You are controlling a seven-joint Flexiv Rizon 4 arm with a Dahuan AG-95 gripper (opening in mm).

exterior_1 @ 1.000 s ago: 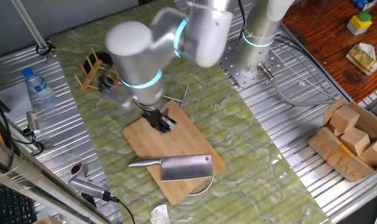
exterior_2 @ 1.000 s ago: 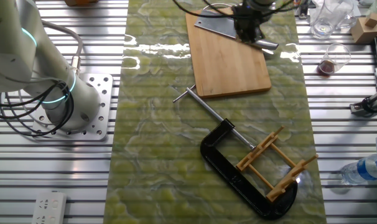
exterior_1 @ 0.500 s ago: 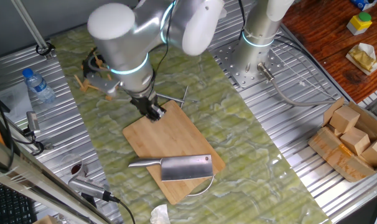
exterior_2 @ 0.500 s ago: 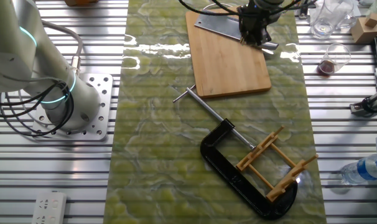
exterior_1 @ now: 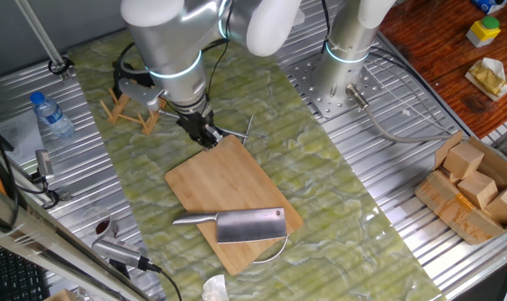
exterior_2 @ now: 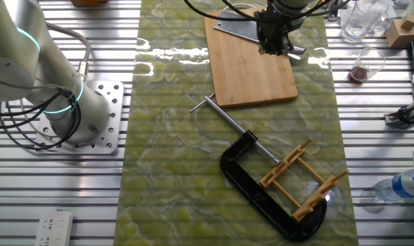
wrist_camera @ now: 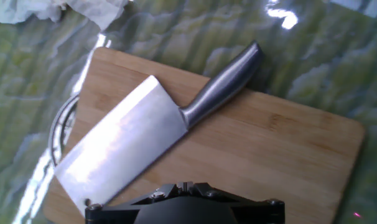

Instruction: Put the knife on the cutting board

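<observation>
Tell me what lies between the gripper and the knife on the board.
Only bare cutting board. In one fixed view the gripper hangs over the board's far corner, the knife lies at the near end, and nothing sits on the wood between.

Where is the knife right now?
The knife lies flat on the cutting board at its near end in one fixed view, handle poking past the board's left edge.
</observation>
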